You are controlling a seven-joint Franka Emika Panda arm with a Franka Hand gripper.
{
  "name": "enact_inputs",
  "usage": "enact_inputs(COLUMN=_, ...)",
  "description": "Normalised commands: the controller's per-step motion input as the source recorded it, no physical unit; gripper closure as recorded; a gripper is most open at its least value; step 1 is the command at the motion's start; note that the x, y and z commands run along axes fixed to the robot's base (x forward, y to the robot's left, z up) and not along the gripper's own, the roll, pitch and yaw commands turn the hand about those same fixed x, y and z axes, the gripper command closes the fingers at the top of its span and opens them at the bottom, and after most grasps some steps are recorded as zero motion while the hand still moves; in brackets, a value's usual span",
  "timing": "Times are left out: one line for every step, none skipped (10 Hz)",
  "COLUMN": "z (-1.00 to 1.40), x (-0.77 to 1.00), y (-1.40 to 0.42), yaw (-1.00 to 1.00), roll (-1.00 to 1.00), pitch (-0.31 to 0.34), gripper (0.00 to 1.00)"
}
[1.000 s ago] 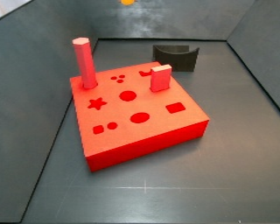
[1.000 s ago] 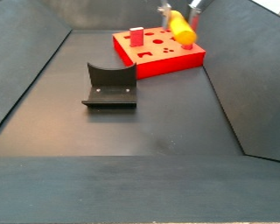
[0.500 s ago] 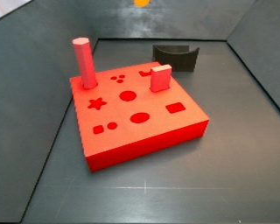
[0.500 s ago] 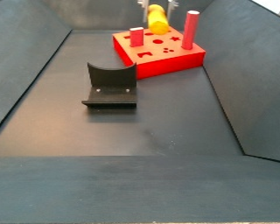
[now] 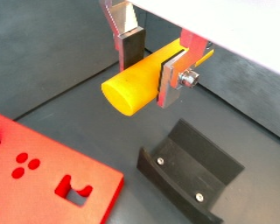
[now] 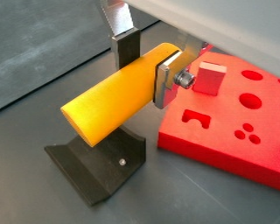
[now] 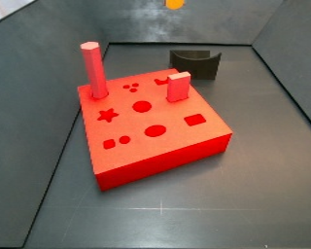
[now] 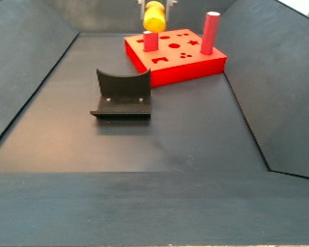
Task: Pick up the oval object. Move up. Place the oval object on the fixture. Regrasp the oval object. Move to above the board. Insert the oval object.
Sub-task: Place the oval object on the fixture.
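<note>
The oval object (image 5: 140, 80) is pinched crosswise by the gripper (image 5: 150, 63), held aloft between the fixture (image 8: 121, 94) and the board (image 8: 181, 58).

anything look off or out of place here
Nothing stands out. The claw holds the oval object in the air, clear of the fixture and the board. The red cylinder and red block stand upright in the board.

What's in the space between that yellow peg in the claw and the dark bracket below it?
Nothing: in a wrist view the oval object, clamped in the gripper, hangs above the fixture with bare air between.
</note>
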Motion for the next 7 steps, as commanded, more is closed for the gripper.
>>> enact_inputs(z=0.02, x=1.0, y=-0.13, yaw=0.03, roll=0.02, pitch=0.161, gripper=1.0)
enact_inputs(z=-0.15, x=0.92, y=0.47, yaw=-0.01, roll=-1.0, pitch=0.025, gripper=1.0)
enact_inputs(z=-0.15, x=0.86, y=0.49, yaw=-0.01, roll=-1.0, pitch=0.026, gripper=1.0)
enact_inputs(z=-0.1, x=0.76, y=0.35, yaw=-0.03, roll=-1.0, pitch=0.029, gripper=1.0)
enact_inputs(z=-0.06, x=0.68, y=0.19, yaw=-0.03, roll=-1.0, pitch=0.042, gripper=1.0)
enact_inputs(z=-0.02, x=0.57, y=0.11, yaw=-0.04, roll=-1.0, pitch=0.071, gripper=1.0)
enact_inputs(z=-0.02, x=0.51, y=0.09, yaw=-0.04, roll=-1.0, pitch=0.085, gripper=1.0)
